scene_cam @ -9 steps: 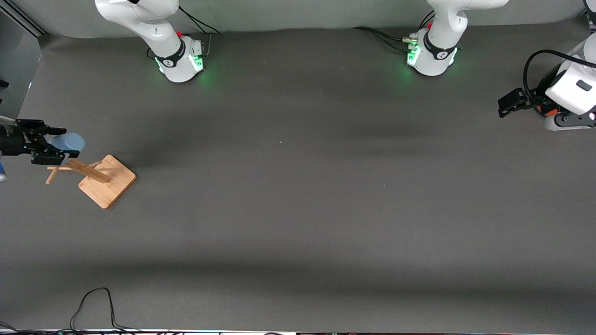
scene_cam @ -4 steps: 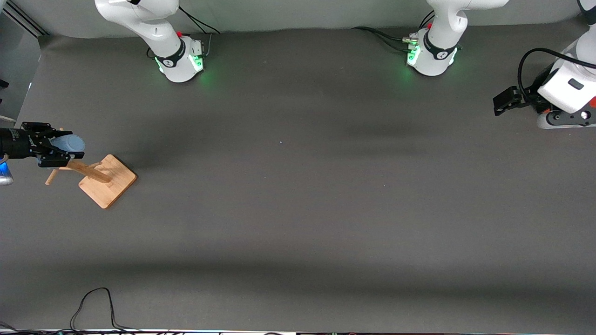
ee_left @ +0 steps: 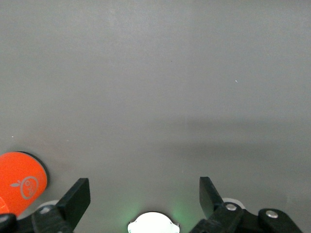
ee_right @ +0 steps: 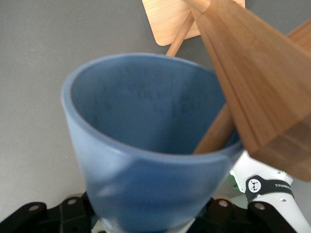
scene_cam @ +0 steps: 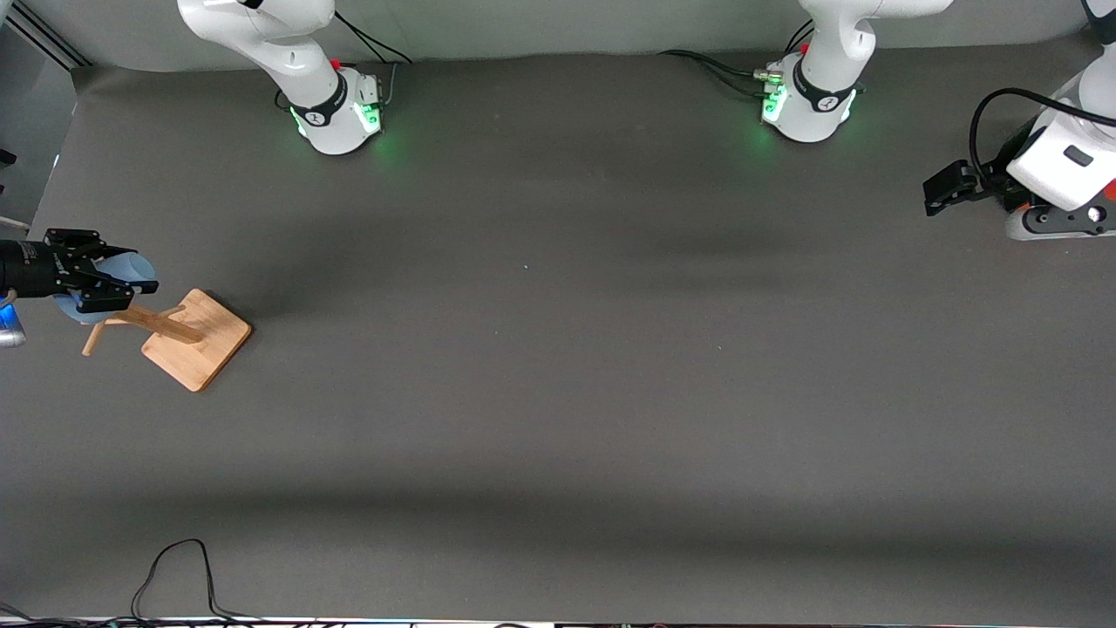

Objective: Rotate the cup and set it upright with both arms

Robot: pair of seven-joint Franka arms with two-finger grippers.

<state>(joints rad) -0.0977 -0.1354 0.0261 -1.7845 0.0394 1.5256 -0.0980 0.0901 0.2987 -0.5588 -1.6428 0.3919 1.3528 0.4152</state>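
My right gripper [scene_cam: 118, 281] is at the right arm's end of the table, over the pegs of a wooden stand [scene_cam: 199, 342], and is shut on the pale blue cup [scene_cam: 132, 265]. In the right wrist view the cup [ee_right: 146, 145] fills the picture with its mouth open to the camera. A wooden peg [ee_right: 216, 133] of the stand reaches into that mouth. The cup hides the tips of the right fingers there. My left gripper [scene_cam: 935, 194] waits open and empty above the table at the left arm's end; its two black fingers [ee_left: 75, 199] stand wide apart over bare mat.
An orange-red part of the left arm shows by the left gripper. The stand's flat base [ee_right: 175, 19] rests on the grey mat [scene_cam: 558, 349]. The two arm bases [scene_cam: 336, 113] stand along the table's edge farthest from the front camera. A black cable [scene_cam: 174, 567] lies near the nearest edge.
My right gripper has closed on the cup, which already hung on the stand's peg, and the stand has shifted slightly toward the right arm's end. My left gripper moved a little and then held still.
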